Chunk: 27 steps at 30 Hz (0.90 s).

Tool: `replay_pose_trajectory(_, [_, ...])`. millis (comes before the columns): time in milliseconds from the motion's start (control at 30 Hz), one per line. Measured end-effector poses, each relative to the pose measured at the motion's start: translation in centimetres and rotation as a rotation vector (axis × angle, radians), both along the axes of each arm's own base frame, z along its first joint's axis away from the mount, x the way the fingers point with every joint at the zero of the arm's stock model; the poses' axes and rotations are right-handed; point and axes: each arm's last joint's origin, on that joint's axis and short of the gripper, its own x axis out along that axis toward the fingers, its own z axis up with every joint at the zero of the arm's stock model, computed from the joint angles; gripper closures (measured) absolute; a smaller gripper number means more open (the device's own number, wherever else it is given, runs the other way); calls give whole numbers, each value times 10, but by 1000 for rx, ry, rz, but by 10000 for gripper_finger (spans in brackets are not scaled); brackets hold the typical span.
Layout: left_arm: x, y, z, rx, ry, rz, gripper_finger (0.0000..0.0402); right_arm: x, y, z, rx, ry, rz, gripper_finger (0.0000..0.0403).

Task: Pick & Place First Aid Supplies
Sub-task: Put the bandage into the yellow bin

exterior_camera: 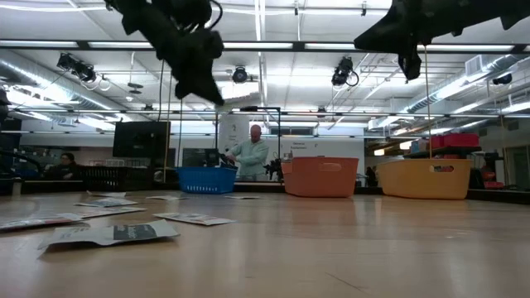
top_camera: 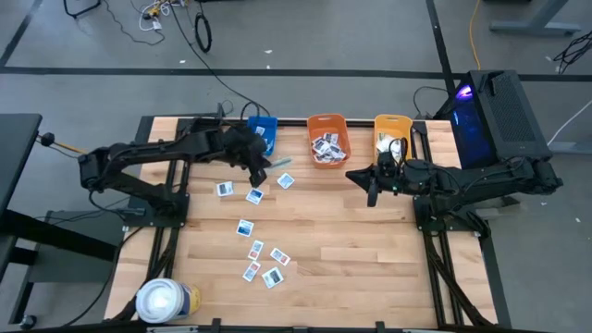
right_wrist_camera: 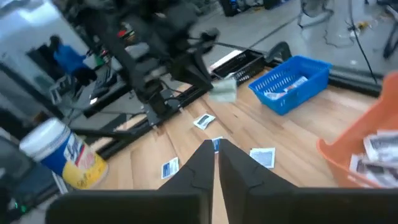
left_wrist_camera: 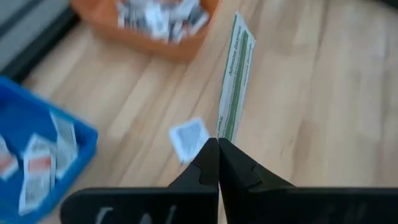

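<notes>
My left gripper (top_camera: pixel 263 167) hangs above the table just in front of the blue bin (top_camera: pixel 264 135), shut on a long pale greenish strip (left_wrist_camera: pixel 234 79). The right wrist view shows that strip (right_wrist_camera: pixel 224 92) in mid-air. Small white packets lie flat on the wood, one under the strip (left_wrist_camera: pixel 188 138) and several farther toward the near edge (top_camera: pixel 259 252). My right gripper (top_camera: pixel 371 188) waits in the air in front of the yellow bin (top_camera: pixel 392 132), shut with nothing between its fingers (right_wrist_camera: pixel 231 163). My left gripper pinches one end of the greenish strip (left_wrist_camera: pixel 225 132) between its two fingertips. The fingers slant downward from the table's left side, and the strip runs on past them in line with them. The strip is lifted clear of the table, and its free end (left_wrist_camera: pixel 240 28) points toward the orange bin.
The orange bin (top_camera: pixel 326 139) and the blue bin hold packets; the three bins stand in a row along the far edge. A large white-lidded tub (top_camera: pixel 165 301) stands at the near left corner. Bare wood (top_camera: pixel 370 259) lies on the table's near right. People show beyond the table (exterior_camera: pixel 250 153).
</notes>
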Motion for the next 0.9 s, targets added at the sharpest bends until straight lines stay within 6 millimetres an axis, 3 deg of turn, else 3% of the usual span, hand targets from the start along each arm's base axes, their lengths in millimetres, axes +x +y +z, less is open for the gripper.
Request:
replay_pose_trajectory(200, [12, -10, 35, 80, -91, -67, 401, -1, -1, -4, 185, -12, -65, 347])
replay_pose_trajectory(367, [18, -20, 52, 124, -136, -107, 401, 3, -1, -13, 316, 35, -74, 294])
replay_pose_trajectory(667, [28, -38, 55, 107, -200, -205, 402, 26, 4, -25, 349, 55, 44, 172])
replay_pose_trajectory(900, [40, -53, 44, 89, -178, -269, 401, 44, 5, -33, 367, 14, 55, 128])
